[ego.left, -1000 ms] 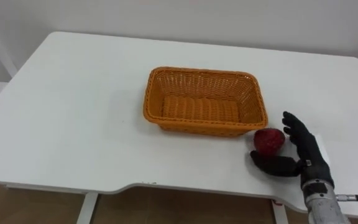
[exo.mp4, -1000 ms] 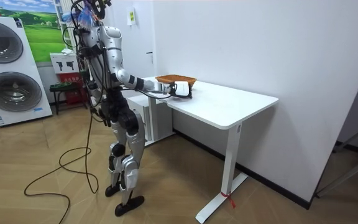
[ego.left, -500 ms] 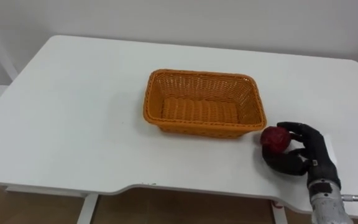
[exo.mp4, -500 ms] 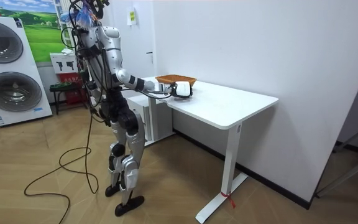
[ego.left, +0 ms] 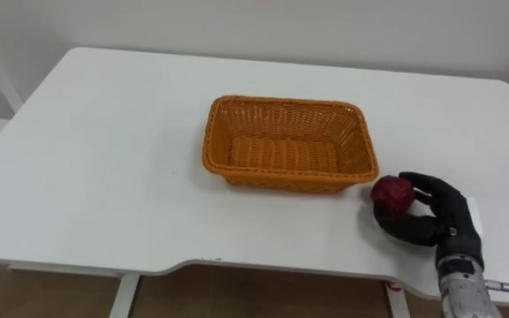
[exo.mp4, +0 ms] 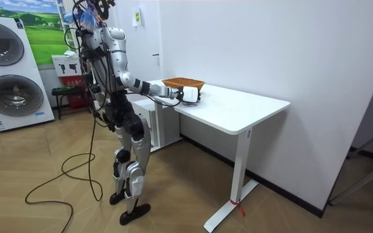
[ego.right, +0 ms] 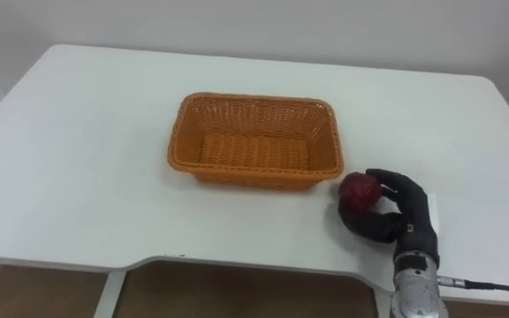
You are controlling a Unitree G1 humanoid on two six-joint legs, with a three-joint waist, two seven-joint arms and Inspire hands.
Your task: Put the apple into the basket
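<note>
Your right hand (ego.left: 436,216) comes in from the lower right of the eye views and sits over the near right part of the white table (ego.left: 104,177). Its dark fingers (ego.left: 418,182) are curled over the top and far side of the red apple (ego.left: 392,194), and its thumb wraps in beneath from the near side, so the hand is clamped on the fruit. The apple is just off the near right corner of the orange wicker basket (ego.left: 281,179), outside it, with a narrow strip of tabletop showing between fruit and rim. You cannot tell from these views whether the apple rests on the table or is raised clear of it. The basket stands upright near the middle of the table, its long sides running across your view, and nothing lies inside it. In the room view you stand upright at the end of the table on the room view's left, with the right arm stretched forward over the tabletop and the hand (exo.mp4: 190,94) just beside the basket (exo.mp4: 181,82). Behind you on the room view's left stand two washing machines (exo.mp4: 8,71).
</note>
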